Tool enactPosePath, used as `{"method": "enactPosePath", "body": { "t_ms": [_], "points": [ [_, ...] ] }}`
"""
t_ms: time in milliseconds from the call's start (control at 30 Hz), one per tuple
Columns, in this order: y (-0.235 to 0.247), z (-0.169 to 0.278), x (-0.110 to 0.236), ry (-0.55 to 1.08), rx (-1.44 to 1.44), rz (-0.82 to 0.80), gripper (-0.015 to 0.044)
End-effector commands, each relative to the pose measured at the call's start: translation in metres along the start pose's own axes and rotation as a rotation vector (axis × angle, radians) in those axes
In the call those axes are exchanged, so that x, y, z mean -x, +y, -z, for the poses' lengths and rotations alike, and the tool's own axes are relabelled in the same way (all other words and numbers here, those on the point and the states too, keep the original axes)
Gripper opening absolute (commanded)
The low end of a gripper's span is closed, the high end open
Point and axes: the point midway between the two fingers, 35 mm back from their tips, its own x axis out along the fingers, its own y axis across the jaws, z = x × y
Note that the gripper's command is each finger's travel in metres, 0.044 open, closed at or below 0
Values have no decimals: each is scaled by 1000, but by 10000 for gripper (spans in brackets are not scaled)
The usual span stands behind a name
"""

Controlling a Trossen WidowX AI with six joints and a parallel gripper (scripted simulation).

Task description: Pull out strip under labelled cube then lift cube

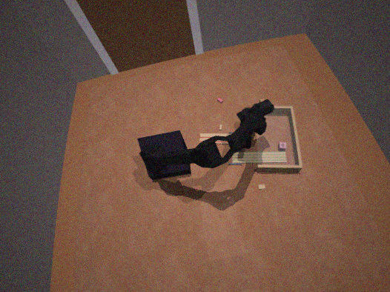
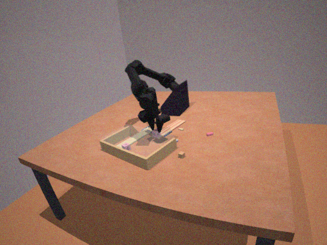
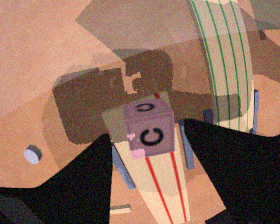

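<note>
The cube marked C (image 2: 156, 135) (image 3: 151, 135) rests on the strip with red lines (image 1: 207, 136) (image 2: 178, 124) (image 3: 168, 185), near that strip's end. The arm hides this cube in the top view. My gripper (image 2: 156, 131) (image 3: 148, 132) is partly open, with a fingertip on either side of the cube and a gap on both sides in the wrist view. A second strip with green lines (image 1: 259, 157) (image 2: 137, 137) (image 3: 225, 65) lies beside it and reaches into the tray. Another pink-purple cube (image 1: 282, 145) (image 2: 126, 146) is inside the tray, by the green-lined strip's far end.
The low-walled tray (image 1: 296, 138) (image 2: 124, 153) is open toward the robot base. Blue rails (image 3: 122, 167) flank the strips. Small loose pieces lie around: a pink one (image 1: 220, 100) (image 2: 209, 134), a tan block (image 2: 181, 155), a cream piece (image 1: 262, 187) and a pale cylinder (image 3: 33, 154).
</note>
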Motion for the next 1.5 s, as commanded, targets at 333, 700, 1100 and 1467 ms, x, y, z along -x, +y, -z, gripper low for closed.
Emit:
{"method": "enactPosePath", "body": {
  "t_ms": [333, 700, 1100, 1467],
  "points": [
    [-2, 1, -20, -2, 4, 5, 250],
    [-1, 0, -17, 0, 0, 2, 98],
    [-14, 26, 5, 1, 3, 2, 0],
    [-29, 55, 25, 1, 7, 4, 0]
  ]
}}
